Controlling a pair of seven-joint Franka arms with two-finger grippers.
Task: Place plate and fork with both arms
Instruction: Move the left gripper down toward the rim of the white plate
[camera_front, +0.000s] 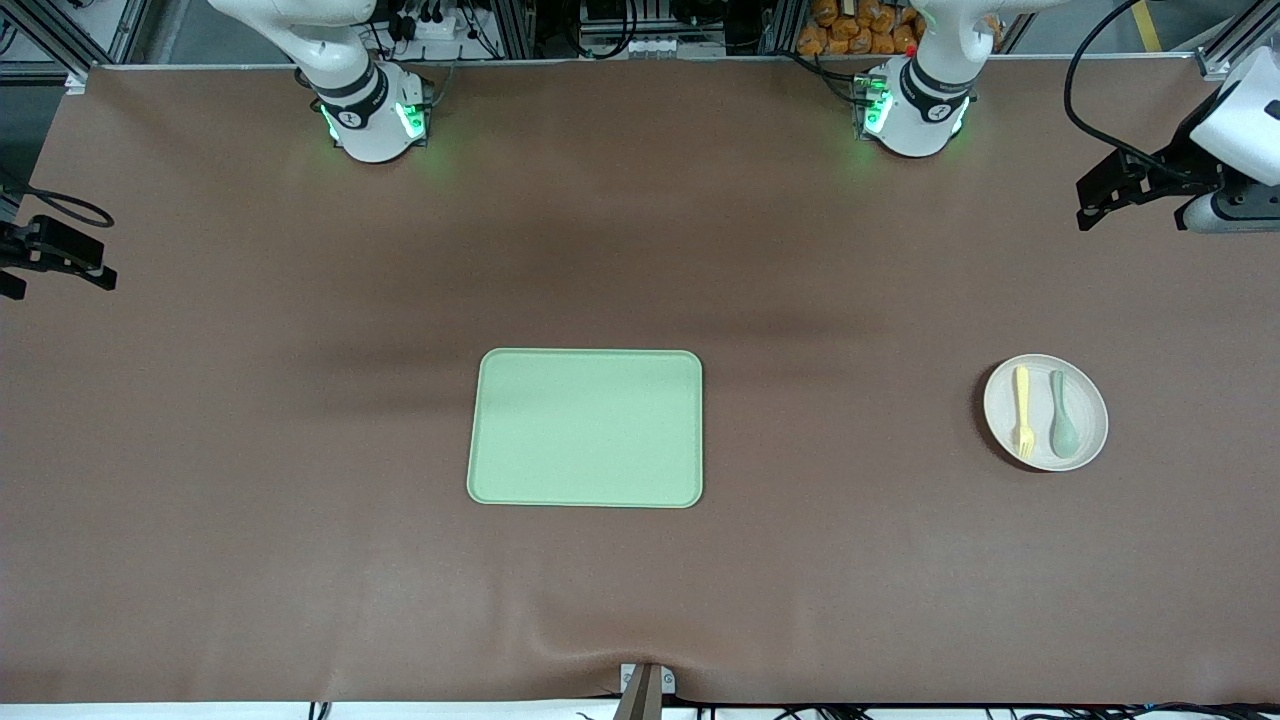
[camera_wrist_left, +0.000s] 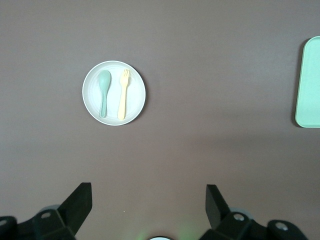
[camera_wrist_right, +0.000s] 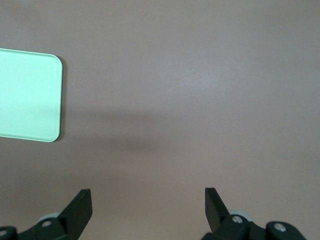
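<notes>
The small off-white plate lies toward the left arm's end of the table. On it lie the pale yellow fork and a sage-green spoon, side by side. The left wrist view shows the plate, fork and spoon from high above. My left gripper is open and empty, held high over bare table; it shows at the front view's edge. My right gripper is open and empty, high over bare table toward the right arm's end.
A rectangular pale green tray lies empty in the middle of the brown table, nearer the front camera than the arm bases. Its edge shows in the left wrist view and a corner shows in the right wrist view.
</notes>
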